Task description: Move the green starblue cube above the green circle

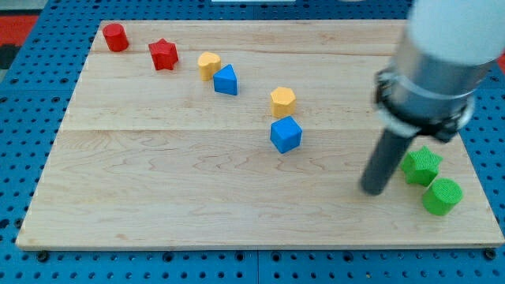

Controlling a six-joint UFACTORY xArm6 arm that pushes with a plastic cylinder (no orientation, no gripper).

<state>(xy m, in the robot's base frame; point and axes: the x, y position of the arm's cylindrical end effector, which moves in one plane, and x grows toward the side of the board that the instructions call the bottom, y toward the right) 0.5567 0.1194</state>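
Note:
The green star (420, 165) lies near the view's right edge of the wooden board (158, 189). The green circle (442, 196), a short cylinder, sits just below and right of it, touching or nearly touching. The blue cube (286, 134) sits near the board's middle, well left of both. My tip (372, 190) rests on the board just left of the green star and circle, a small gap away, and far right of the blue cube.
A yellow hexagon block (282, 101) sits just above the blue cube. A blue triangle-like block (226, 80) and a yellow block (208, 65) sit upper middle. A red star (163, 54) and red cylinder (115, 37) sit at the top left.

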